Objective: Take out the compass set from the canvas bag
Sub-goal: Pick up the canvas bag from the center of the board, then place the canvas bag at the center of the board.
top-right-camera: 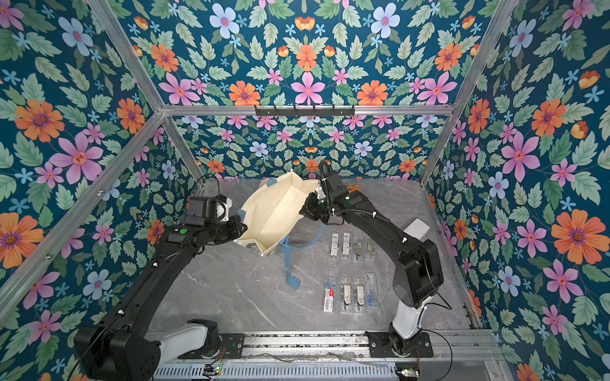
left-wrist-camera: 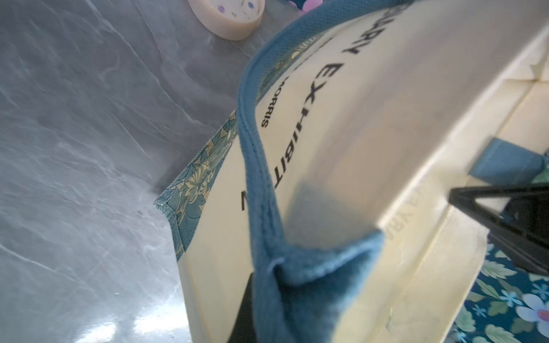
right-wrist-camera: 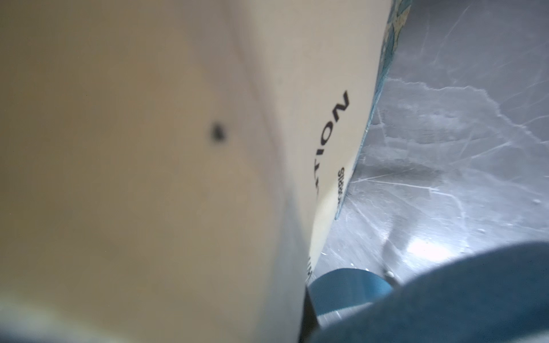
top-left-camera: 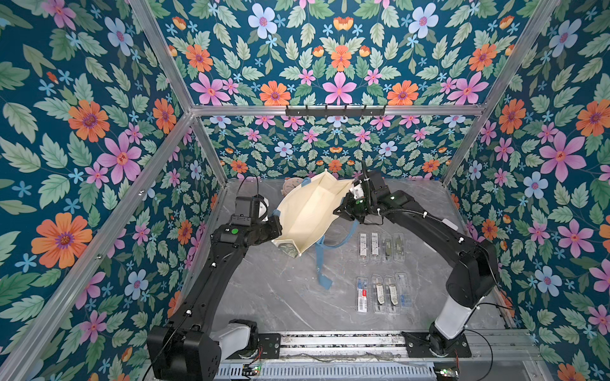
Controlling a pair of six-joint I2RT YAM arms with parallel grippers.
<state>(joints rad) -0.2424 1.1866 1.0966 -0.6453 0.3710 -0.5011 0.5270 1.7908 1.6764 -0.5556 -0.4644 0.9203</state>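
Bag [top-left-camera: 307, 211]: cream canvas, blue straps, mouth wide, on grey marbled counter [top-left-camera: 264, 297].
Left jaws: pinching one side of bag's rim.
Right jaws: pinching the opposite side of bag's rim.

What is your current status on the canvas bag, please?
Left gripper, right gripper shut on canvas bag rim. Bag spread open, nothing visible inside. Eight compass sets on table.

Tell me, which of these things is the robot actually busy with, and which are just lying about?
In the job: canvas bag; left gripper and right gripper, each shut on its rim; eight clear cases in two rows, probably compass sets.

Just lying about: round cream thing behind the bag; white slab; hook rail on the back wall.
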